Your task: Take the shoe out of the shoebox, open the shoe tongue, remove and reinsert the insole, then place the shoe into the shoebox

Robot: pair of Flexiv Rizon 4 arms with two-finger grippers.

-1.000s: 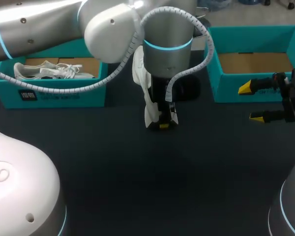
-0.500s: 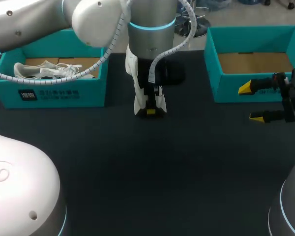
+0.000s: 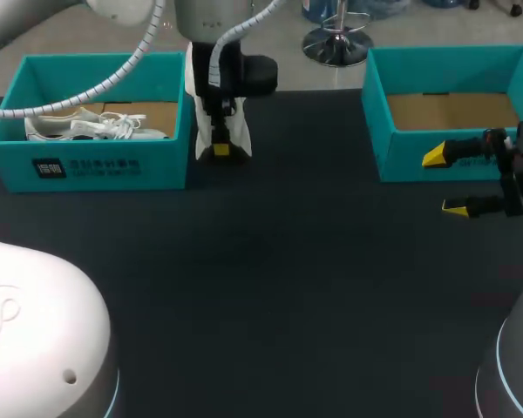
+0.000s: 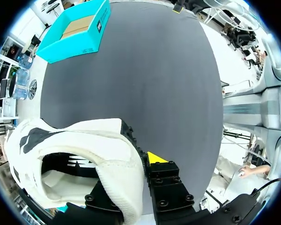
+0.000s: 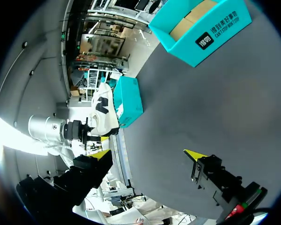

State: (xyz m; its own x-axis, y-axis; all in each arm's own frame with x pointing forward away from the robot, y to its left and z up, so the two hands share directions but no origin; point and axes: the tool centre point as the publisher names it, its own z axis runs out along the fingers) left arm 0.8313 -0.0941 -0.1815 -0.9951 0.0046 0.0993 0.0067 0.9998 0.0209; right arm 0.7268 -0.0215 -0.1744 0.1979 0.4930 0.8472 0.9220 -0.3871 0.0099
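**Shoe** [image 4: 79,150] [image 3: 211,104]: white with dark side markings, just beside the left box [image 3: 96,167] at its right end wall. It is held up roughly level, toe toward the far side, and rises above the box's rim.

**Left fingers** [image 3: 220,150]: clamped on the shoe's padded heel collar. One yellow tip presses the outside of the heel. The other finger runs inside the opening, its tip hidden by the padding. The arm comes in above the left box.

**Left box**: teal and open-topped, with a cardboard floor. A second shoe [image 3: 87,127], white and laced, lies on its side inside.

**Right box** [image 3: 453,61]: teal and open-topped, well apart from the left box across the counter, with only a cardboard floor showing inside.

**Right fingers** [image 3: 446,182]: spread wide with nothing between them, far from the left box and just in front of the right box's near wall.

**Counter** [image 3: 288,279]: dark and matte, carrying both boxes along its far side. The stretch from the left box toward the near edge is bare.
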